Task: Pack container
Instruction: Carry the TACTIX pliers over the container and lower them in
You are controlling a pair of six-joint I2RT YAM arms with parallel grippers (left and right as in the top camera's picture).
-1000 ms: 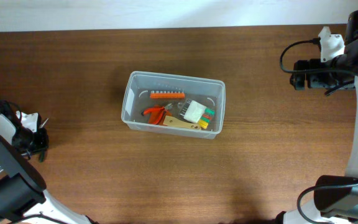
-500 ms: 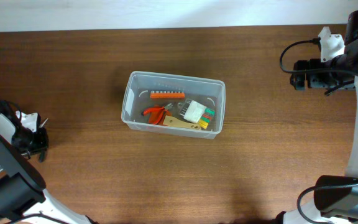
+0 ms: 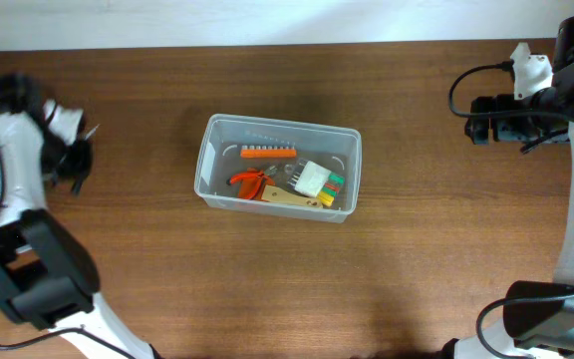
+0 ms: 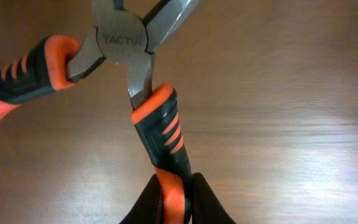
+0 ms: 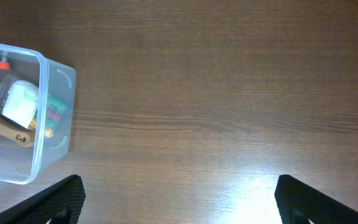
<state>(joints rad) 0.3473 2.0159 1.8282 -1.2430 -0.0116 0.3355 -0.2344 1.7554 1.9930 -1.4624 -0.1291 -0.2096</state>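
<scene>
The container [image 3: 208, 160] is a clear plastic bin at the table's middle; its right end [image 5: 58, 115] shows at the left of the right wrist view. Inside lie an orange bit strip [image 3: 267, 153], small orange-handled cutters [image 3: 249, 182], a white packet [image 3: 312, 178] and a wooden-handled tool [image 3: 292, 198]. My left gripper [image 3: 73, 156] hangs at the far left, well apart from the bin. In the left wrist view the left gripper [image 4: 174, 200] is shut on one handle of orange-and-black pliers [image 4: 122, 40], held above bare wood. My right gripper [image 3: 479, 120] [image 5: 179, 199] stands open and empty at the far right.
The pliers' second handle [image 4: 23, 71] splays out to the left and their steel head points away from the wrist. Bare brown wood lies between each gripper and the bin. A pale wall [image 3: 267, 20] runs along the table's back edge.
My left arm has swung from the near left edge toward the back of the table and slightly right, still carrying the pliers. The right arm and the bin have not moved.
</scene>
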